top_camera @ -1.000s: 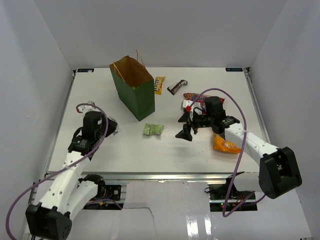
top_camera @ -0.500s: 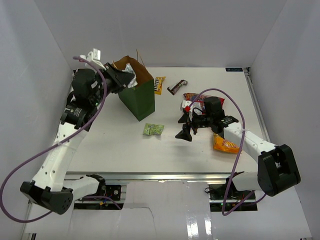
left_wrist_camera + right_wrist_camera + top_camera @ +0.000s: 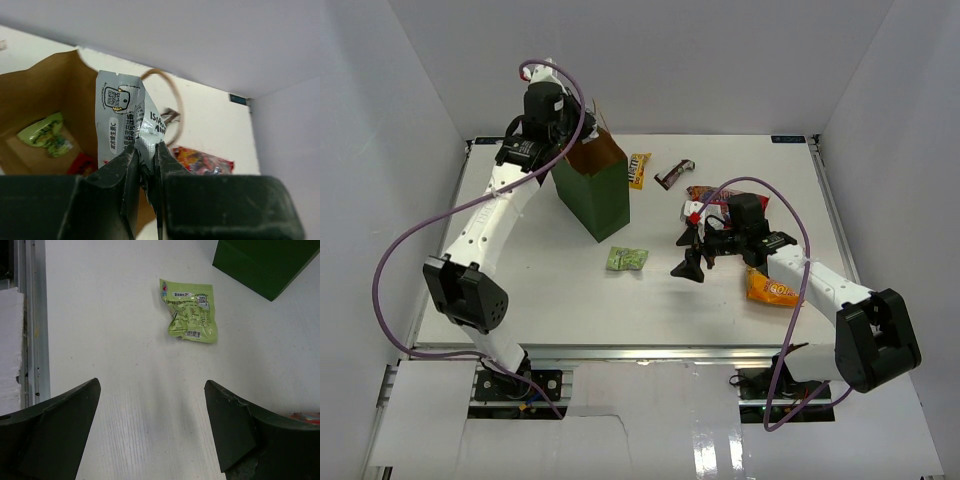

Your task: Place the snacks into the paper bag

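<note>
The dark green paper bag (image 3: 598, 198) stands open at the back left. My left gripper (image 3: 563, 148) hangs over its mouth, shut on a grey packet (image 3: 125, 115). The left wrist view shows the bag's brown inside (image 3: 45, 90) holding a green packet (image 3: 44, 135) and something red (image 3: 82, 162). My right gripper (image 3: 687, 253) is open and empty, low over the table. A small green packet (image 3: 626, 258) lies left of it, ahead of it in the right wrist view (image 3: 190, 315). A yellow packet (image 3: 638, 170), a dark brown bar (image 3: 673, 175), a red bag (image 3: 708, 196) and an orange bag (image 3: 775, 290) lie on the table.
White walls enclose the table on three sides. A metal rail (image 3: 35, 315) runs along the table's near edge. The bag's string handle (image 3: 175, 100) loops up beside the grey packet. The right arm's purple cable (image 3: 790, 215) arches over the red and orange bags.
My left arm has swung from low at the near left of the table up to over the bag's mouth, carrying the grey packet. The right arm has not moved.
</note>
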Action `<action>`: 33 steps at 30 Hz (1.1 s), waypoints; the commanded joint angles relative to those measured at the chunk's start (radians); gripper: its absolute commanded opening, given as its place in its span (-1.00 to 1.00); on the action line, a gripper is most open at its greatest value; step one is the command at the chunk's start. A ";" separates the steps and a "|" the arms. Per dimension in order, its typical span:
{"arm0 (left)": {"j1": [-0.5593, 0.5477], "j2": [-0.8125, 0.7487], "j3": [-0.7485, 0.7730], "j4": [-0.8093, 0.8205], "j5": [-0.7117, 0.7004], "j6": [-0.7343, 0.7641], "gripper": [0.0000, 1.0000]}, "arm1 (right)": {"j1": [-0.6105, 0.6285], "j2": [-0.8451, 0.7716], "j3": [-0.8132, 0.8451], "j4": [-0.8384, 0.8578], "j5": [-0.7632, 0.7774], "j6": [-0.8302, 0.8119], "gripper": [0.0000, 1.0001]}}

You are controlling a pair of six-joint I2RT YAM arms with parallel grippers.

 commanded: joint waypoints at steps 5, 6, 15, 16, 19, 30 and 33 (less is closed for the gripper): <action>0.049 0.015 0.038 -0.067 -0.073 0.025 0.04 | -0.004 0.012 0.055 0.009 -0.011 -0.043 0.80; 0.049 0.014 0.040 -0.067 -0.069 0.026 0.21 | -0.004 0.017 0.061 0.008 -0.011 -0.046 0.80; 0.049 -0.032 0.106 -0.053 0.097 0.072 0.74 | 0.059 0.236 0.294 -0.231 -0.025 -0.159 0.80; 0.048 -0.049 0.098 -0.041 0.138 0.074 0.74 | 0.094 0.273 0.358 -0.272 0.000 -0.167 0.80; 0.049 -0.156 0.023 -0.007 0.235 0.112 0.75 | 0.168 0.348 0.383 -0.273 0.129 -0.160 0.80; 0.049 -0.866 -0.694 0.010 0.113 0.005 0.78 | 0.369 0.462 0.395 -0.052 0.427 -0.222 0.80; 0.048 -1.024 -0.829 -0.056 0.060 -0.073 0.78 | 0.380 0.508 0.401 -0.040 0.442 -0.311 0.80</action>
